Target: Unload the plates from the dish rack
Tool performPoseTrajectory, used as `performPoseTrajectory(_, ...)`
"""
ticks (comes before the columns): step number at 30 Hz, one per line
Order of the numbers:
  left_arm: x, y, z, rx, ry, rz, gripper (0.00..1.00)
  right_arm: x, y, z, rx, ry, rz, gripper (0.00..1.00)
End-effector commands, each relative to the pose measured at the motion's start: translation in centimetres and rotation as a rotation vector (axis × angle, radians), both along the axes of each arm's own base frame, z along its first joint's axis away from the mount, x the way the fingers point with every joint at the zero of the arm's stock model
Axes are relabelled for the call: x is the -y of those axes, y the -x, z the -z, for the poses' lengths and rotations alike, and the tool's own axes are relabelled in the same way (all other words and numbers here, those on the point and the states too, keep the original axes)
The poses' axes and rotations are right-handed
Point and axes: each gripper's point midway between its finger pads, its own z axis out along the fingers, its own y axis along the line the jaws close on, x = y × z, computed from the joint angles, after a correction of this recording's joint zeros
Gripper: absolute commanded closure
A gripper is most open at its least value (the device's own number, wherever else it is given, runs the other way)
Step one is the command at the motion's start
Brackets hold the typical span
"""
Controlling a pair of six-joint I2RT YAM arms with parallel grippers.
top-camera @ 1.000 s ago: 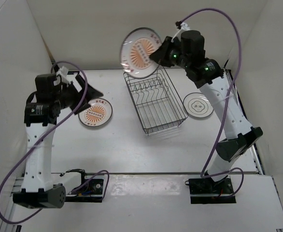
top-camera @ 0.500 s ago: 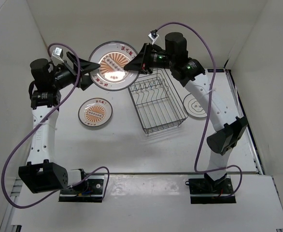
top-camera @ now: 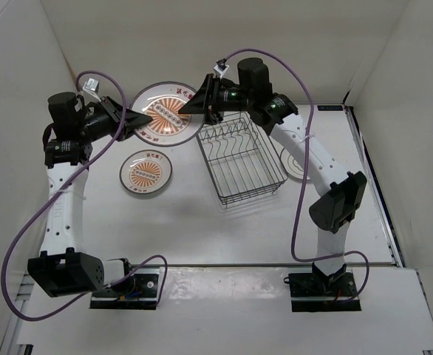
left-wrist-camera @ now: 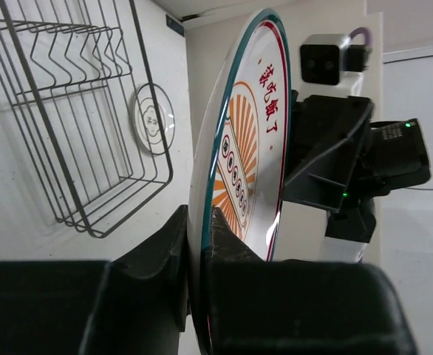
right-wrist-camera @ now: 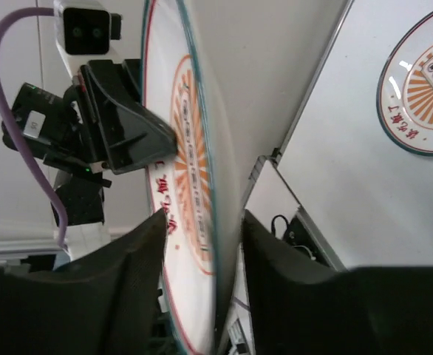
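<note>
An orange sunburst plate hangs on edge in the air left of the dish rack's back end, between my two grippers. My left gripper is shut on its left rim; the left wrist view shows the fingers pinching the plate. My right gripper is open around the opposite rim, and in the right wrist view its fingers stand apart from the plate on both sides. A second sunburst plate lies flat left of the rack. A grey-patterned plate lies to its right. The rack holds no plates.
White walls close in the table on the left, back and right. The right arm reaches over the grey-patterned plate and the rack's right side. Both arm bases sit at the near edge.
The right arm carried the plate leftward to the left gripper. The left gripper closed on its rim, and the right gripper's jaws opened off it.
</note>
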Motion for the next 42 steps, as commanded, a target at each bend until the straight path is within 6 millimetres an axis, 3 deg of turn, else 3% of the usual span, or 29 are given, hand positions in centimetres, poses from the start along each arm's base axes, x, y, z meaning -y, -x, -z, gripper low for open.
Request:
performPoseTrajectory(1,-0.1,0.2,-0.7,0.013,-0.047,0.003,1.0,0.6,1.0,-3.2,0.134,-0.044,-0.031,0.47)
performPoseTrajectory(2,-0.4,0.5,-1.8,0.008,-0.068,-0.021,1.0,1.0,0.5,-3.0,0.138,-0.027,-0.011,0.43)
performPoseTrajectory(4,-1.1,-0.7,-0.8,-0.009,-0.119,-0.032,1.0,2.0,0.2,-2.6,0.168,0.027,0.028,0.32)
performPoseTrajectory(6,-2.1,-1.3,-1.1,-0.023,-0.197,-0.063,1.0,3.4,0.0,-3.0,0.195,0.053,0.07,0.28)
performPoseTrajectory(8,-2.8,-1.6,-0.2,-0.096,-0.239,-0.094,1.0,5.2,-1.3,-1.1,0.188,0.137,0.147,0.28)
performPoseTrajectory(10,-3.8,-2.5,0.5,-0.109,-0.302,-0.126,1.0,7.8,-1.6,-1.4,0.205,0.184,0.224,0.27)
performPoseTrajectory(11,-4.2,-3.3,1.8,-0.153,-0.314,-0.132,1.0,8.7,-2.1,0.0,0.205,0.235,0.247,0.27)
performPoseTrajectory(12,-5.0,-3.6,3.0,-0.192,-0.357,-0.161,1.0,10.3,-2.2,-1.1,0.231,0.234,0.293,0.27)
performPoseTrajectory(13,-5.3,-3.6,3.7,-0.207,-0.38,-0.155,1.0,10.8,-2.2,0.0,0.213,0.262,0.298,0.27)
performPoseTrajectory(14,-5.9,-4.5,6.2,-0.279,-0.417,-0.154,1.0,11.5,-1.8,-0.5,0.238,0.267,0.302,0.27)
performPoseTrajectory(15,-6.3,-4.6,6.7,-0.302,-0.442,-0.153,1.0,12.4,-1.7,-1.0,0.25,0.268,0.322,0.27)
performPoseTrajectory(16,-6.7,-4.8,7.4,-0.323,-0.462,-0.154,1.0,12.8,-1.5,-0.3,0.239,0.287,0.32,0.27)
performPoseTrajectory(17,-7.0,-5.7,9.9,-0.39,-0.479,-0.138,1.0,13.3,-1.0,-0.2,0.251,0.3,0.32,0.27)
performPoseTrajectory(18,-7.9,-5.4,10.9,-0.44,-0.523,-0.155,1.0,13.7,-0.8,0.4,0.243,0.317,0.317,0.27)
performPoseTrajectory(24,-11.9,-7.3,18.5,-0.609,-0.685,-0.166,1.0,16.9,1.8,-0.6,0.363,0.366,0.339,0.25)
performPoseTrajectory(25,-12.8,-7.1,19.8,-0.634,-0.727,-0.164,1.0,18.0,2.7,-2.0,0.401,0.349,0.366,0.24)
performPoseTrajectory(27,-14.6,-6.8,21.7,-0.712,-0.753,-0.19,1.0,18.9,2.8,-0.9,0.404,0.382,0.387,0.24)
performPoseTrajectory(28,-14.7,-6.6,22.2,-0.736,-0.742,-0.19,1.0,19.6,4.0,-2.2,0.44,0.363,0.404,0.22)
performPoseTrajectory(29,-15.3,-6.6,22.6,-0.747,-0.732,-0.2,1.0,19.9,4.0,-1.4,0.429,0.379,0.406,0.2)
performPoseTrajectory(36,-15.1,-6.2,26.4,-0.799,-0.684,-0.112,1.0,21.3,4.6,0.0,0.417,0.41,0.442,0.17)
performPoseTrajectory(37,-15.0,-6.3,26.7,-0.8,-0.678,-0.106,0.97,21.3,4.3,0.1,0.412,0.417,0.44,0.17)
performPoseTrajectory(41,-13.6,-6.5,27.5,-0.81,-0.59,-0.066,0.62,21.2,3.9,0.4,0.399,0.421,0.436,0.17)
performPoseTrajectory(42,-13.4,-6.3,27.9,-0.82,-0.577,-0.058,0.57,21.0,3.8,0.4,0.396,0.421,0.435,0.22)
